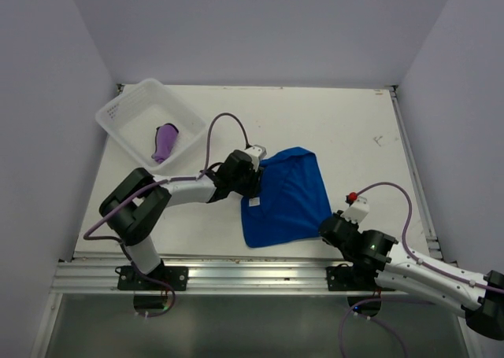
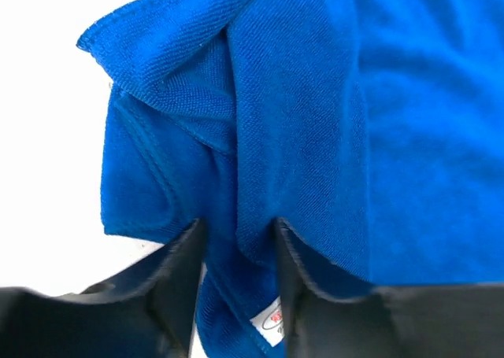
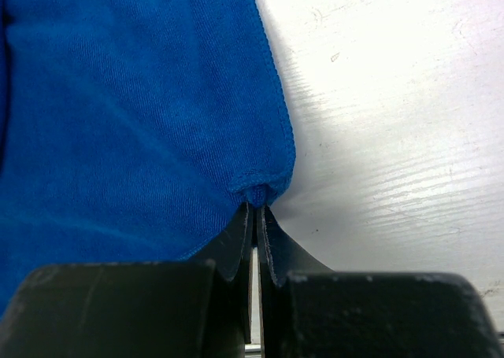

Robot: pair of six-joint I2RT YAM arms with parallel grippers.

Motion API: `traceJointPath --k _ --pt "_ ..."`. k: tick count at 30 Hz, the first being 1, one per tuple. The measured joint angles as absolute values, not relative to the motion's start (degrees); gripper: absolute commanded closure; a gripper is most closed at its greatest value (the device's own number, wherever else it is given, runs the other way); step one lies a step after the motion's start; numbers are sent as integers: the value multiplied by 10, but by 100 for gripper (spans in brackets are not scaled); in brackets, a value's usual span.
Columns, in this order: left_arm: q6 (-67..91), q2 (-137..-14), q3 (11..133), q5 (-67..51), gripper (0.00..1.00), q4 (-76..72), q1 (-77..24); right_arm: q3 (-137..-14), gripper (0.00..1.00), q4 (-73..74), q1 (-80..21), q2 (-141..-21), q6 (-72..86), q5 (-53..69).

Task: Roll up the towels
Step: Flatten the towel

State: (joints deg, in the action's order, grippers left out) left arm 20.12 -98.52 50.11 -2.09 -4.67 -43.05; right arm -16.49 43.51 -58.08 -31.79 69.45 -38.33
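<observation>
Right pincer (image 3: 253,208) tight on blue towel (image 3: 118,98) hem, left pincer (image 2: 236,232) half-open astride soft fold.

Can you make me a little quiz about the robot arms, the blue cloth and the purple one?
1. True or false: the purple towel lies inside the white basket.
2. What small white thing shows on the blue towel right by the left end effector?
3. Which one is pinched shut on a corner of the blue towel?
A. the left end effector
B. the right end effector
C. neither

Key:
1. True.
2. A tag.
3. B. The left one's jaws stand apart, either side of a fold.
</observation>
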Motion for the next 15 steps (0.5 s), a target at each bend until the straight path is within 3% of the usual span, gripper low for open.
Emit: traceJointPath --k 2,3,5,15 --pt "198 -994 504 -16 72 -47 -432 -165 100 435 -581 -318 694 -385" --pt "198 -995 505 -14 86 -48 -432 -165 100 435 -581 -318 694 -386" --pt "196 -996 507 -8 100 -46 -432 -165 100 435 -581 -318 693 -388" --pt "182 -916 509 86 100 47 -436 -175 100 434 -576 -319 674 -411"
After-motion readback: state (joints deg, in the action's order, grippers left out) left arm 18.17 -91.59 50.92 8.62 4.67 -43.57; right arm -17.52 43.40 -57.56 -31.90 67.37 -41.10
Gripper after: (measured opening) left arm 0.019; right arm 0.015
